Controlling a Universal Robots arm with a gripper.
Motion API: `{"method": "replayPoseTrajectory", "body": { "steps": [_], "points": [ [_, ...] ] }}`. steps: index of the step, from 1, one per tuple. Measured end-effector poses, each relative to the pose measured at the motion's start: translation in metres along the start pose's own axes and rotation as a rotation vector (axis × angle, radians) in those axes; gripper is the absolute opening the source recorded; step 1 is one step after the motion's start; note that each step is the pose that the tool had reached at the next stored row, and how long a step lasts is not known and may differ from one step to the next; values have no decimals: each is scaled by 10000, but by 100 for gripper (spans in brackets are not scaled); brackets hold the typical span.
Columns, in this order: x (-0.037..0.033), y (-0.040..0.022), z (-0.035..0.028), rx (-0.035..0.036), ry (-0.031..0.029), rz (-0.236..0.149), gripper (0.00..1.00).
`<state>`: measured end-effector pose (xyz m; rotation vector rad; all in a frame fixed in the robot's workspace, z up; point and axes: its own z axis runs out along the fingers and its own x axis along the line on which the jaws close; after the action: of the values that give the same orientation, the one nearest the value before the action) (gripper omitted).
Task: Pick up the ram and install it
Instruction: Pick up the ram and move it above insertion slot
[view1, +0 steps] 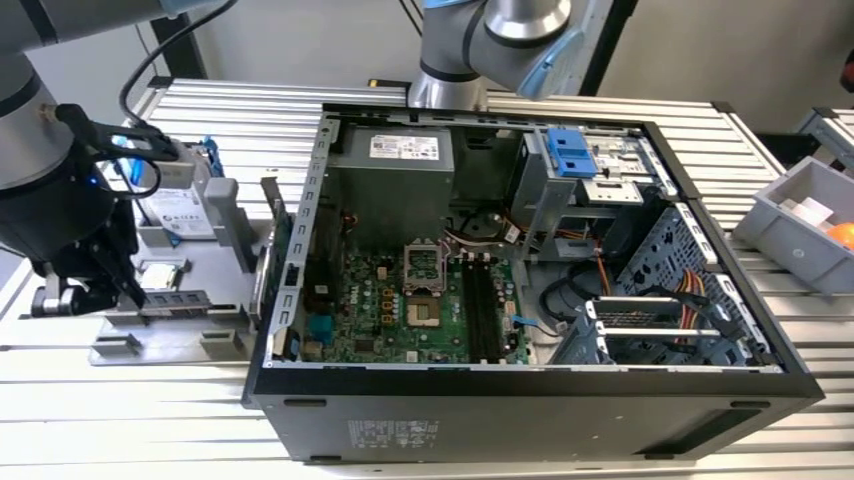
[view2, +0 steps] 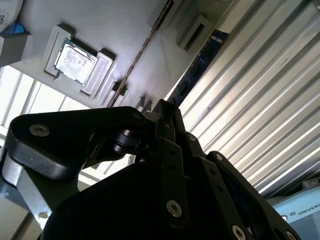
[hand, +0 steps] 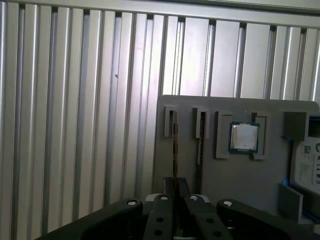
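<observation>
The dark greenish-grey circuit-board ram stick (hand: 174, 150) is held on edge above a grey slotted holder (hand: 240, 185), at 9 o'clock of the open black computer case (view1: 534, 410). The black claw (hand: 175, 181) sits pinched narrow on its end. Likely light, stiff, brittle: hold board edges, not chips

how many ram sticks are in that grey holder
1. One thin dark circuit-board ram stick stands on edge in a slot of the grey plastic holder, nearer the square silver CPU chip; the other is held above the holder by the gripper. Others may be hidden.

Near end of the ram (hand: 174, 150) behind the claw (hand: 175, 186); hard drive (hand: 311, 160) half off the frame edge.
</observation>
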<state>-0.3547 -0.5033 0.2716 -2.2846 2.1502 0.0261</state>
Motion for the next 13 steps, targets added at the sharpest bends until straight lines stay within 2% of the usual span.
{"method": "replayPoseTrajectory", "body": {
  "steps": [8,13],
  "points": [
    [-1,0,-49,-1,1,1,0],
    [-2,1,-114,0,1,41,0]
  ]
}}
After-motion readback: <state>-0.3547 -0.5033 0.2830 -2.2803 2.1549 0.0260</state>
